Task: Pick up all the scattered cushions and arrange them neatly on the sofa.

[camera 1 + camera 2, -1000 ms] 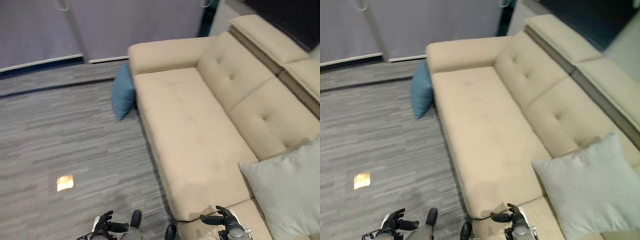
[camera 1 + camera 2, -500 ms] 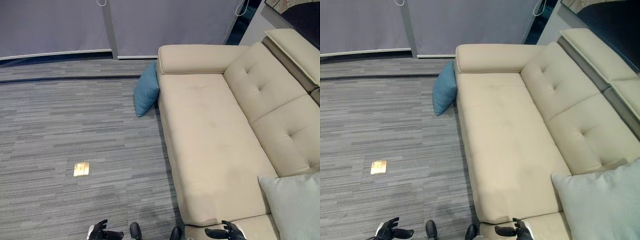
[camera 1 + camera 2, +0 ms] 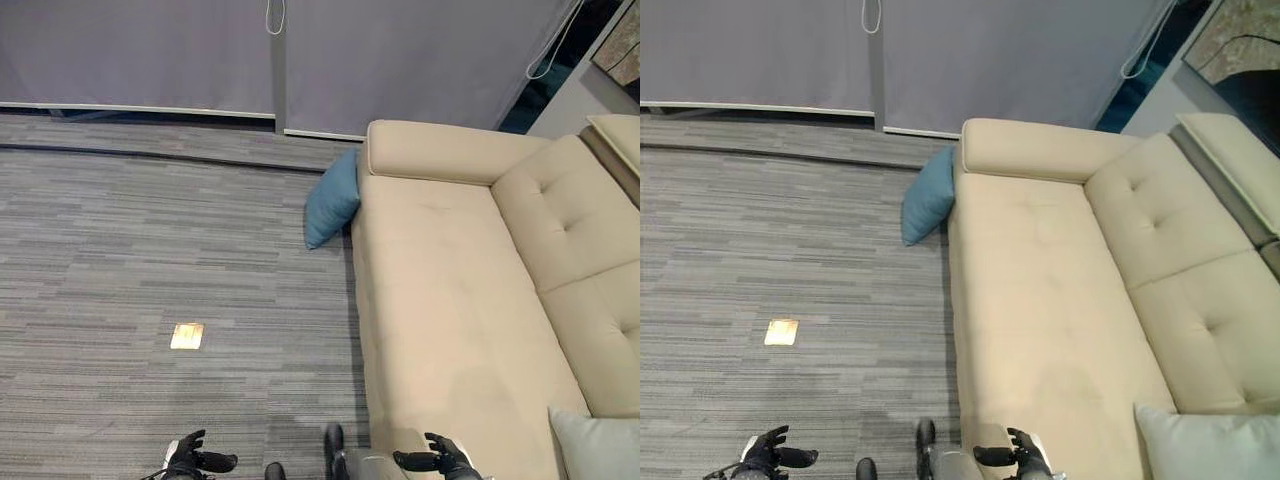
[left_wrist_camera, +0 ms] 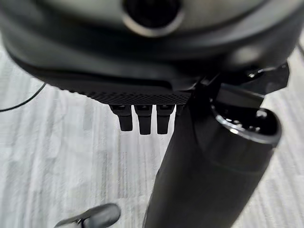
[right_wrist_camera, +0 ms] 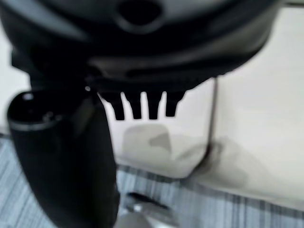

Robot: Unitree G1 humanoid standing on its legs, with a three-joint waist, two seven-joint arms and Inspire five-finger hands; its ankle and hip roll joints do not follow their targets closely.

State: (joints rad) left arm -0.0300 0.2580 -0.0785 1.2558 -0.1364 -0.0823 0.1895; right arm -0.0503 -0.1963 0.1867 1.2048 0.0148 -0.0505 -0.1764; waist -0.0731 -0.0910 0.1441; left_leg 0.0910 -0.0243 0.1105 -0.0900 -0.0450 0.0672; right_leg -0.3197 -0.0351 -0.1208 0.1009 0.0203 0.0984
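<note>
Two cushions sit in my head view. Compared with the earlier pictures the whole scene has slid, so the camera has turned rather than the things: the sofa (image 3: 470, 300) now sits further toward the robot's right, more carpet (image 3: 150, 260) shows, and the grey cushion (image 3: 1210, 445) that filled much of the sofa's near end before is now cut down to a corner at the picture's edge. It lies on the seat at that near end, pale grey, smooth.

By the sofa's far armrest the blue cushion (image 3: 333, 198) stands on edge on the carpet, leaning against the sofa's front side just below the armrest. It is teal, plump, with one corner pointing down.

A small brass floor plate (image 3: 187, 336) lies in the carpet, well apart from the sofa.

My left hand (image 3: 192, 459) hangs over the carpet, away from the sofa's near front corner, fingers relaxed and spread, holding nothing. My right hand (image 3: 438, 461) hovers over the sofa's near edge, fingers likewise loose and empty.
</note>
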